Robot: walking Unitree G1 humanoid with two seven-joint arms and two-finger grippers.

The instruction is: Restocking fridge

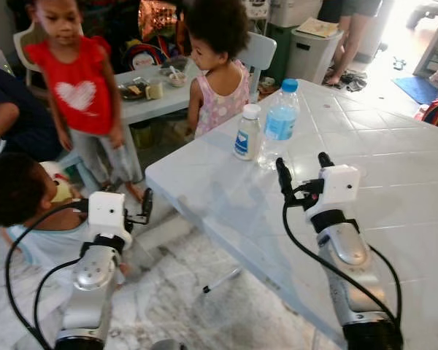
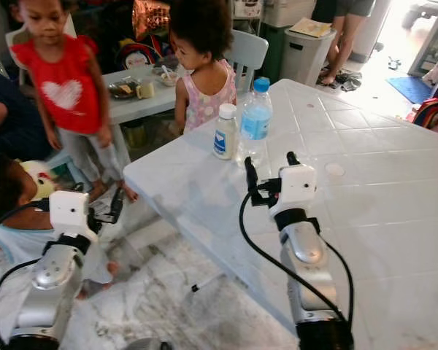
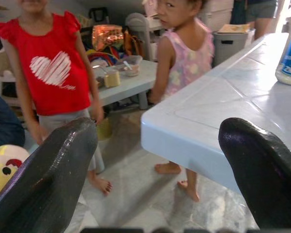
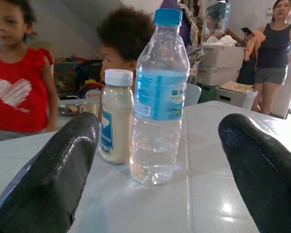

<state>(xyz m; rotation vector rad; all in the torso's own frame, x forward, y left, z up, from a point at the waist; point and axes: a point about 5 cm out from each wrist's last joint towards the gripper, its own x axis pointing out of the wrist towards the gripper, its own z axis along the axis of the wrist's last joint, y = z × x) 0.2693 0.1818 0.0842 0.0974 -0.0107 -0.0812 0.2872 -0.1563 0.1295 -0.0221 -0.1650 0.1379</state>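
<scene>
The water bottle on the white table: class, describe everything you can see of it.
The water bottle is clear plastic with a blue cap and a blue-and-white label around its upper half. It stands upright, capped, on the white tiled table, near the table's edge, close beside a smaller white-capped bottle. The right pincer, fingers open, points at it without touching.

One water bottle (image 1: 280, 121), one milk bottle (image 1: 247, 133), two tables (image 1: 394, 182).
</scene>
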